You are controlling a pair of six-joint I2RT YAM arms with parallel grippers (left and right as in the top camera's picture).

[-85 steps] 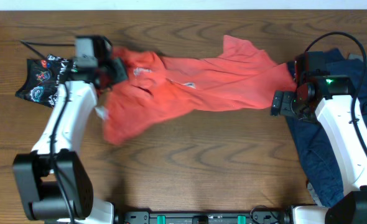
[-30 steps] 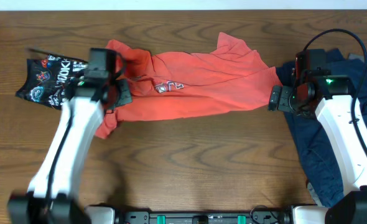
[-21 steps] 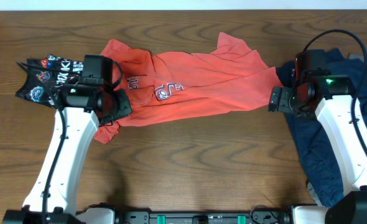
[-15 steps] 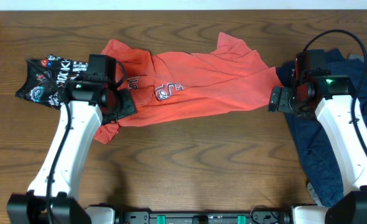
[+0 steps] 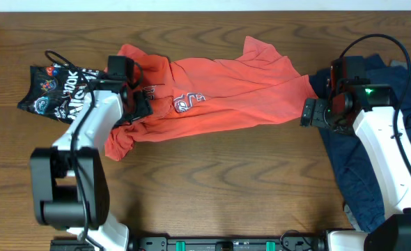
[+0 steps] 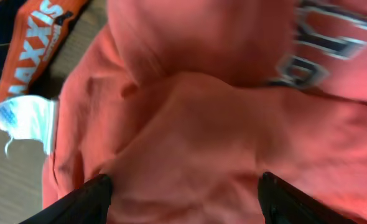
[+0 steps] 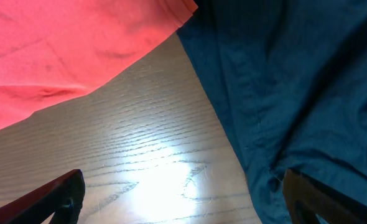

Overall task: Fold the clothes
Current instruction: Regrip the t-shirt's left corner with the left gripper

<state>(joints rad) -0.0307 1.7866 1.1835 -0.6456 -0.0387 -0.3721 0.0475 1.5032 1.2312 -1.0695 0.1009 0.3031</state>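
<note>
Under left gripper (image 5: pixel 138 111), T-shirt (image 5: pixel 233 97) lettering (image 5: pixel 184 103) partly hidden.

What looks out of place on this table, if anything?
The red T-shirt lies crumpled and twisted across the table, its chest lettering half buried in folds, its left end bunched up. A navy garment sits rumpled under the right arm.

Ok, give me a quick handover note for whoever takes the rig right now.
Left gripper open, straddling the crumpled left end of the coral-red short-sleeved T-shirt, not clamped.
Right gripper open over bare wooden table beside the shirt's right edge, holding nothing.
Shirt lies spread across the table, wrinkled, lettering up; dark navy garment heaped at right, small black printed garment at left.
Done: no fold visible. Left: fold all three.
</note>
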